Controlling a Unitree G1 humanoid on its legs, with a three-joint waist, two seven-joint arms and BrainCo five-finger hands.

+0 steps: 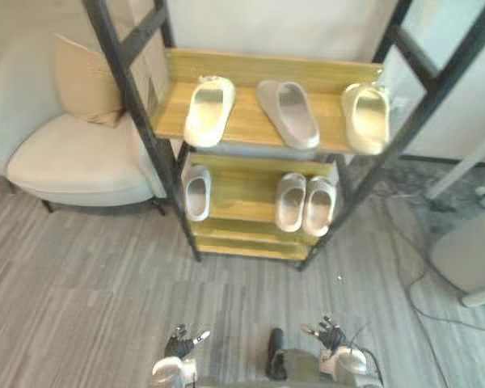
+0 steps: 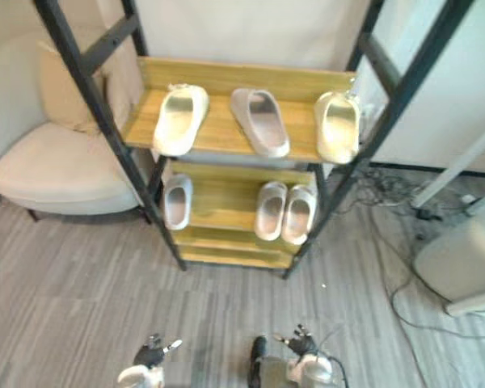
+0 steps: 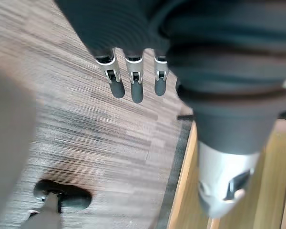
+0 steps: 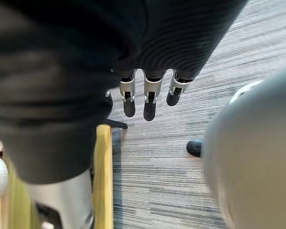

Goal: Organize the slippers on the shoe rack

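you'll find the slippers [image 1: 208, 111] on the shoe rack [image 1: 247, 123] at twelve o'clock, with the top three splayed and unpaired. the left robot hand [image 1: 180, 343] and right robot hand [image 1: 331, 333] hang at six o'clock, fingers relaxed and empty, probably because no reach has begun.

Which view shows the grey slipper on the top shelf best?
Left eye view: the grey slipper lies whole and unblocked on the top shelf. The right eye view shows the same. Both wrist views face the floor.
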